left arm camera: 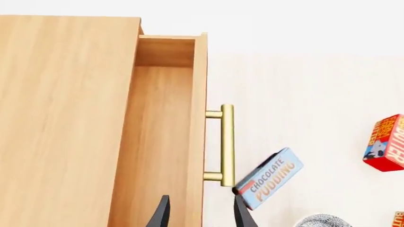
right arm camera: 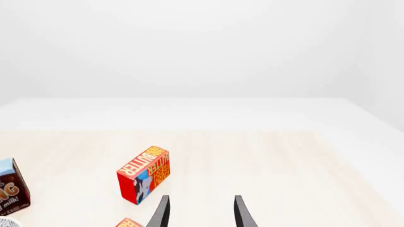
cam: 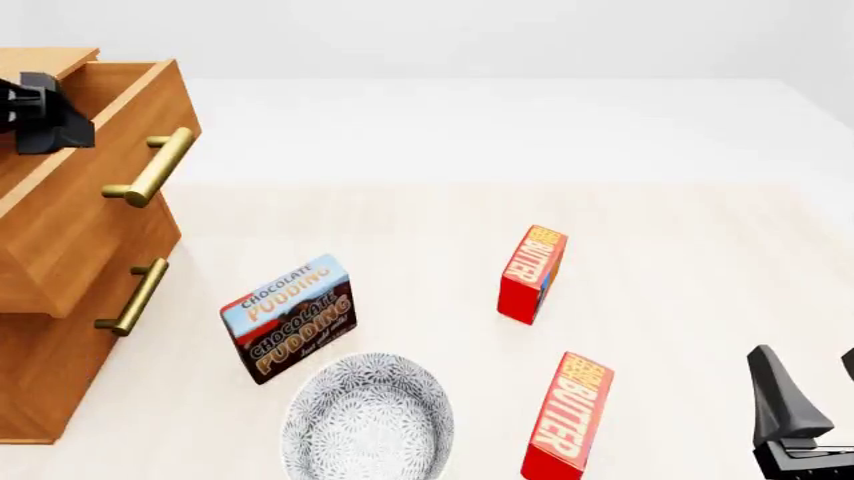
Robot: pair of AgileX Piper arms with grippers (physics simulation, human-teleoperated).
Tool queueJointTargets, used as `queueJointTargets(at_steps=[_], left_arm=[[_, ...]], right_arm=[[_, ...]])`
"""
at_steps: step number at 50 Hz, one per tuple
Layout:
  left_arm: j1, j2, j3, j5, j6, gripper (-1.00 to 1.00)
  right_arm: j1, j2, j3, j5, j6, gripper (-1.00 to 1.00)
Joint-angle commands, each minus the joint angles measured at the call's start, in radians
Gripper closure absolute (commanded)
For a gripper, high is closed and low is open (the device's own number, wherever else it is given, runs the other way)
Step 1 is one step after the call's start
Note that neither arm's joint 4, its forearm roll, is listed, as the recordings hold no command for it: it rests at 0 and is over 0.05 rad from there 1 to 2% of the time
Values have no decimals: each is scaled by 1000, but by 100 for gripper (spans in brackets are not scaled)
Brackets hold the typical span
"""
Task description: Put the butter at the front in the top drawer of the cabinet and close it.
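The butter at the front (cam: 567, 415) lies flat on the table near the front edge, apart from both grippers. Only its corner shows in the left wrist view (left arm camera: 399, 220) and its top in the right wrist view (right arm camera: 128, 222). The cabinet (cam: 54, 270) stands at the left. Its top drawer (cam: 100, 190) is pulled open and its inside (left arm camera: 161, 142) looks empty. My left gripper (left arm camera: 200, 215) is open and empty above the drawer's front panel, near the brass handle (left arm camera: 226, 144). My right gripper (cam: 811, 390) is open and empty, to the right of the front butter.
The other butter carton (cam: 531, 272) stands farther back mid-table; it also shows in the right wrist view (right arm camera: 144, 175). The chocolate pudding box (cam: 287, 318) stands in front of the lower drawer (cam: 80, 340). A patterned grey bowl (cam: 367, 420) sits at the front.
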Motion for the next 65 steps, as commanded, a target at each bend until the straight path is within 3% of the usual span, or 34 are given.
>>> queueJointTargets(at_steps=[1, 25, 29, 37, 65], left_arm=[[-1, 11, 59, -37, -30, -100], [-17, 25, 134, -85, -40, -100], [-61, 21, 139, -81, -70, -100], [-76, 6, 111, -62, -61, -100], [-187, 26, 151, -102, -92, -100]], right_arm=[[0, 1, 1, -2, -1, -100], [0, 2, 1, -4, 0, -100], [0, 2, 1, -3, 0, -100], [0, 2, 1, -3, 0, -100], [0, 2, 1, -3, 0, -100]])
